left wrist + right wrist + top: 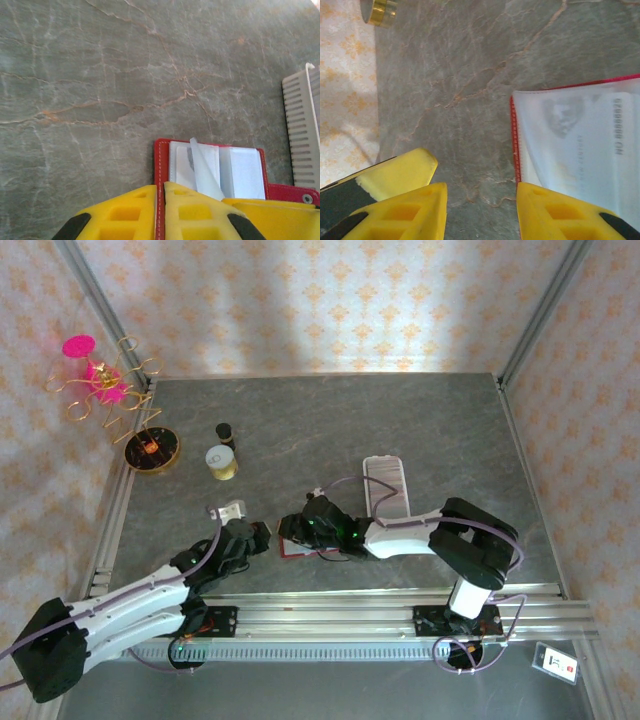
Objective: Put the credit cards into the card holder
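Observation:
The red card holder lies open on the table between my two grippers. In the left wrist view its pale plastic sleeves face up, one leaf curling upward, and a whitish credit card sits inside the left sleeve. My left gripper is nearly shut and hovers near the card holder's red stitched edge. In the right wrist view a printed credit card shows through a sleeve. My right gripper is open over bare table at the holder's edge. Its right finger overlaps the sleeve. A small pale camera sits on the left arm.
A white ribbed tray stands just behind the right arm, seen also as a ribbed tray at the right edge. A white-lidded gold jar, a small dark bottle and a gold wire stand occupy the back left. Papered walls close in the table.

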Robot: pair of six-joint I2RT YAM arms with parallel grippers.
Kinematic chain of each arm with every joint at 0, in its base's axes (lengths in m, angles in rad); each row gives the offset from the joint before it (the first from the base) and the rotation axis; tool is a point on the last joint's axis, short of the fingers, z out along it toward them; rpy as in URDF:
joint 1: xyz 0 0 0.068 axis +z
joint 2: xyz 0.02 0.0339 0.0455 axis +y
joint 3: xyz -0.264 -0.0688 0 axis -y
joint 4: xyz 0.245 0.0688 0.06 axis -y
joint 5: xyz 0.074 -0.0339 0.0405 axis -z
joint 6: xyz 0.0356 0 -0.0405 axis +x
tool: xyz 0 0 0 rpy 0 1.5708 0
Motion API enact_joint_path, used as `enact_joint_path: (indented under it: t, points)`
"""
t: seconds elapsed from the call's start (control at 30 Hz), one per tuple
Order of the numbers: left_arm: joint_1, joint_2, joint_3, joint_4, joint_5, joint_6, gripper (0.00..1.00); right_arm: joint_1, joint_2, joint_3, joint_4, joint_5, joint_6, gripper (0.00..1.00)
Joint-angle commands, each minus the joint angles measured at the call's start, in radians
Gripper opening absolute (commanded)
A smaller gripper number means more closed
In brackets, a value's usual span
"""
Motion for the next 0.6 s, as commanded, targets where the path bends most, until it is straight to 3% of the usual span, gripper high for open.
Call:
enact_joint_path:
  t: [0.0,0.3,0.57]
  points:
    - [0.008,-0.028,-0.023,-0.068,-0.051,-0.018,0.14,0.013,0.022,0.043,0.037,-0.009,-0.005,0.4]
    - [0.009,-0.064,-0.025,-0.087,-0.044,-0.031,0.14,0.013,0.0,0.092,0.005,0.001,-0.057,0.4]
    - [0.009,-0.058,0.01,-0.084,0.001,-0.008,0.19,0.008,-0.125,0.197,-0.218,0.122,-0.302,0.45]
